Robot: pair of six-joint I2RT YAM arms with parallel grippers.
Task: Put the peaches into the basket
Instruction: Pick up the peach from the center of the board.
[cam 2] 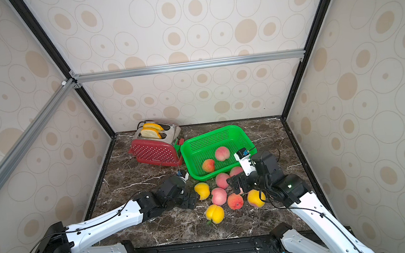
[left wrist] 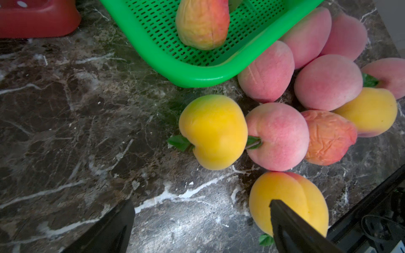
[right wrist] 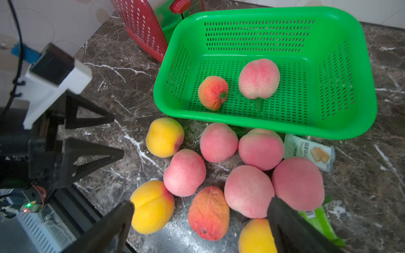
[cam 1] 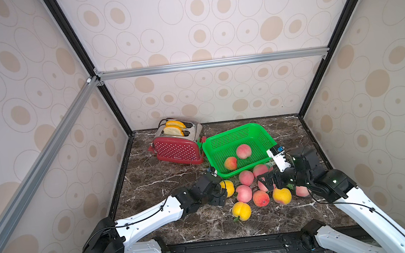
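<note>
Right wrist view is showing the bright green, rounded-rim perforated plastic basket holding a fuzzy pink peach and a wrinkled orange-red peach. The remaining round, creased peaches are crowding against its near rim on the dark veined marble tabletop. The left gripper and right gripper are hanging over the pile's edges, jaws spread wide and gripping nothing, while bare marble is lying open towards the red dotted toaster.

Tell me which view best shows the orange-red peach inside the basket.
The right wrist view: the orange-red peach shows whole, wrinkled skin and green stem end clear, on the basket floor beside a pink peach. Both top views show it whole but small. The left wrist view shows it close, cut off by the picture's edge.
</note>
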